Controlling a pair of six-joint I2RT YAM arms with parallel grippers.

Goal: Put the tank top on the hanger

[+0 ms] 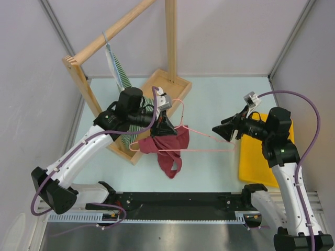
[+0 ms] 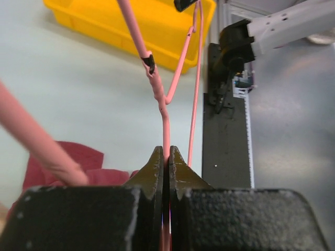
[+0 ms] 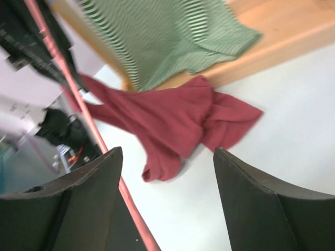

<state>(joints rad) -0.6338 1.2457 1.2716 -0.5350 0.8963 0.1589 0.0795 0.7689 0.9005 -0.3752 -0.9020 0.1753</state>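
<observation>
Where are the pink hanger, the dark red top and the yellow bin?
pink hanger [image 1: 209,150], overhead view, its long bottom wire.
dark red top [image 1: 171,143], overhead view, middle of the bunched cloth.
yellow bin [image 1: 253,162], overhead view, bare floor near its left edge.

light: bright, even, from overhead; no glare on the bench [image 1: 209,104].
shadows: soft and faint, under the tank top [image 1: 170,147].
left wrist: hanger [image 2: 166,130] wire sharp just ahead of the left pincer [image 2: 166,154]; its closer run, left of that pincer, out of focus.
right wrist: motion blur all over; striped garment [image 3: 167,42] beyond the right pincer [image 3: 166,157] smeared.
</observation>
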